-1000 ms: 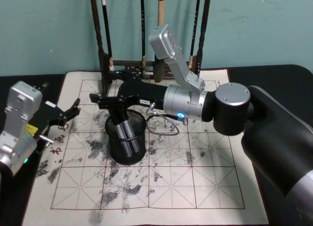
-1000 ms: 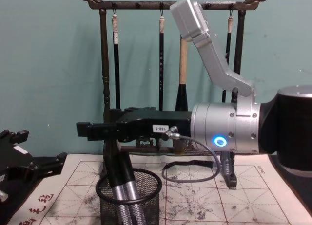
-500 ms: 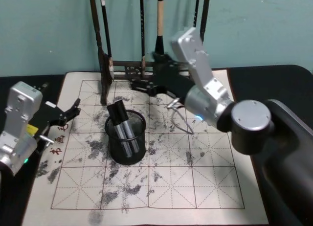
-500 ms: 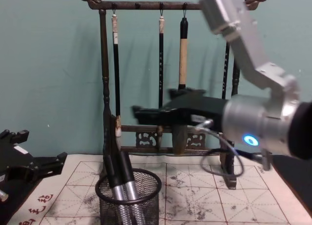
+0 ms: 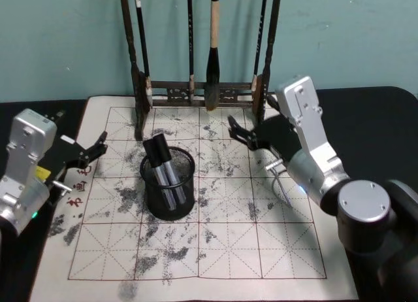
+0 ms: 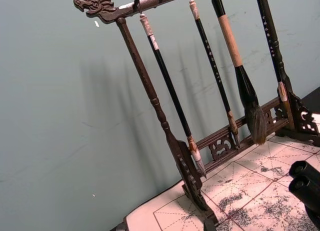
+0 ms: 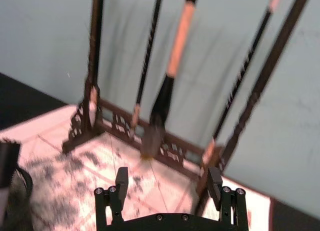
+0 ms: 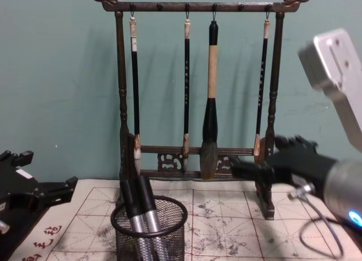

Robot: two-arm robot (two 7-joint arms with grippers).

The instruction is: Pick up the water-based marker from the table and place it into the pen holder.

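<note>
Markers [image 5: 164, 168], two, stand leaning in the pen holder [image 5: 169, 202] on the table [image 5: 228, 250], rim propping them; right pincer [image 5: 240, 133] hangs spread and empty beside it; left pincer [image 5: 91, 151] rests parted at the table's left edge.

Two markers [image 5: 164, 173] upright in pen holder [image 5: 169, 201] on table [image 5: 261, 250].

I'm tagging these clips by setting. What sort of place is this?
Probably a calligraphy desk set up indoors as a robot test bench: a felt grid mat smudged with ink, a wooden rack hung with brushes, and a mesh pen holder holding markers, before a plain teal wall.
</note>
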